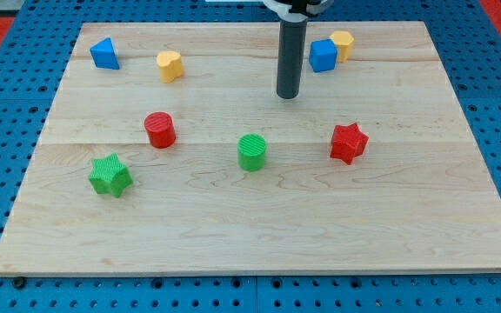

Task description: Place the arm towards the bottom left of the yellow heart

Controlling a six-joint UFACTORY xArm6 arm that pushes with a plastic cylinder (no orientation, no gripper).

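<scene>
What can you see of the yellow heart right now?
The yellow heart is a small, matte, plastic-looking block with a ridged top, lying flat on the wooden board near the view's top left. It stands alone: the blue triangular block sits apart on its left, the red cylinder below it. Nothing touches it. My tip is well off to its right, slightly lower in the view, not at its bottom left.

No text, label, brand, number or sign can be read anywhere in the camera view: the wooden board (259, 217) shows only plain grain, the coloured blocks carry ridged surfaces without markings, and the blue perforated table (7, 296) around the board bears no lettering
</scene>
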